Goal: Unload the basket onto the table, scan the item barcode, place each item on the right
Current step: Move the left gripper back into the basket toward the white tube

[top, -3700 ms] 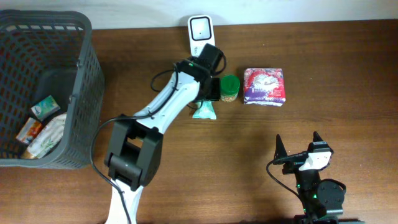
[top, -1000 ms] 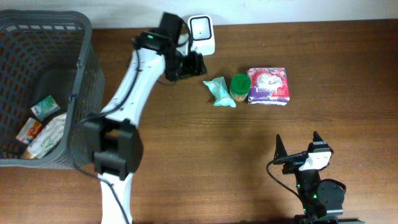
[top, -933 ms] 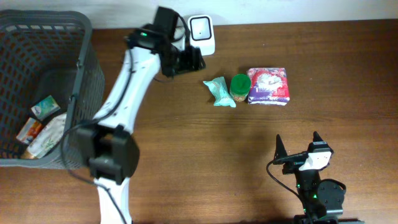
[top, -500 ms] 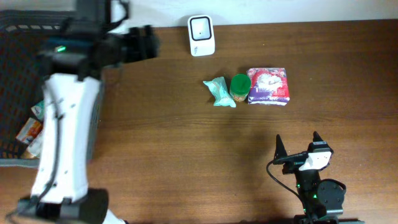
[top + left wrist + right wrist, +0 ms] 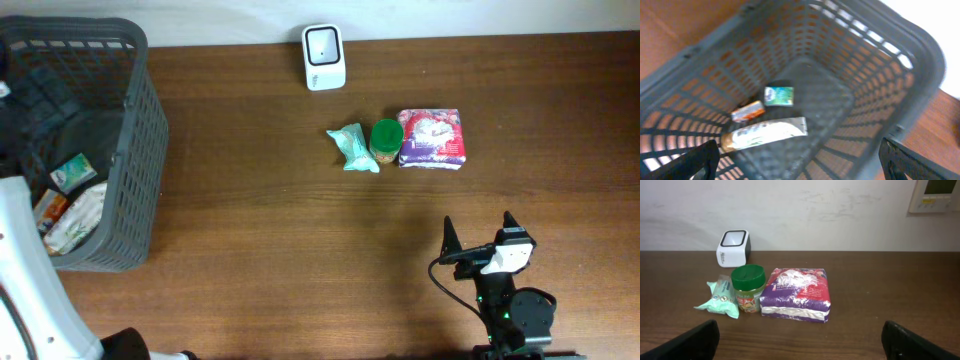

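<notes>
Dark brown wooden table (image 5: pixel 300 250), pale wall along the top edge of the frame. At lower right of the overhead view, right arm (image 5: pixel 508 300) upright on its base, right jaws spread wide and empty, black fingertips (image 5: pixel 695 342) only just showing in the bottom corners of the right wrist view. Above that, right of centre, a tight row of three: teal packet (image 5: pixel 352 147) on the left, green-lidded jar (image 5: pixel 386 139) close against it in the middle, purple packet (image 5: pixel 431 138) on the right against the jar. Further up, at top centre by the wall, white barcode scanner (image 5: pixel 324 44), well apart from the row. At far left, white left arm (image 5: pixel 25 280) running up from the bottom corner to a grey mesh basket (image 5: pixel 135 150). Left jaws blurred in the overhead view, but spread wide and empty in the left wrist view, hanging above the basket. On the basket floor, a small green-and-white box (image 5: pixel 779 96), an orange packet (image 5: pixel 747 111) just beside it, and a long pale packet (image 5: pixel 767 134) below both.
</notes>
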Available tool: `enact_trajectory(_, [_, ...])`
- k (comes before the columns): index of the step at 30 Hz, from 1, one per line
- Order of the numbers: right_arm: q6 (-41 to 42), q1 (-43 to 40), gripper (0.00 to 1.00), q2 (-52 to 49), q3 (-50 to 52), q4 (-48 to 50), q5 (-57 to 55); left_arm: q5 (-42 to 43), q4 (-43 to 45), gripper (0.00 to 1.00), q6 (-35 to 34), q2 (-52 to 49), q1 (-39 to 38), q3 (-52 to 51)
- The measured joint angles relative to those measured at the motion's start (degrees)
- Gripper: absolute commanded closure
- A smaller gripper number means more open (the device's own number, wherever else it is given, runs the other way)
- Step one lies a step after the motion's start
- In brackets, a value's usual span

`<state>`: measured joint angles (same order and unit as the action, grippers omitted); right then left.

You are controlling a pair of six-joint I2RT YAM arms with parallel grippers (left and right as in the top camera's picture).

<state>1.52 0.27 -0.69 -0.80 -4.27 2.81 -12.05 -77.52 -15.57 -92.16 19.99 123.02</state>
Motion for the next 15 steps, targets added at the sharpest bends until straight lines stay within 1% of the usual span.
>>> enact_trajectory(3, [-0.04, 0.0, 0.01, 0.0, 0.0, 0.0, 0.0, -0.44, 0.13, 0.0, 1.31, -0.74, 2.19, -0.02])
enact_trajectory(8, [0.0, 0.0, 0.01, 0.0, 0.0, 0.0, 0.0, -0.68, 0.33, 0.09, 6.03, -5.49, 2.97, -1.51])
enact_trajectory(9, [0.0, 0.0, 0.01, 0.0, 0.0, 0.0, 0.0, -0.63, 0.39, 0.09, 6.99, -6.99, 2.97, -2.36])
enact_trajectory(11, [0.0, 0.0, 0.01, 0.0, 0.0, 0.0, 0.0, -0.7, 0.5, 0.04, 8.52, -9.46, 2.97, -3.76])
enact_trajectory(13, [-0.02, 0.0, 0.01, 0.0, 0.0, 0.0, 0.0, -0.7, 0.55, 0.03, 10.75, -12.13, 2.97, -5.05])
enact_trajectory(15, [-0.02, 0.0, 0.01, 0.0, 0.0, 0.0, -0.02, -0.68, 0.57, 0.05, 13.07, -14.93, 2.97, -5.88])
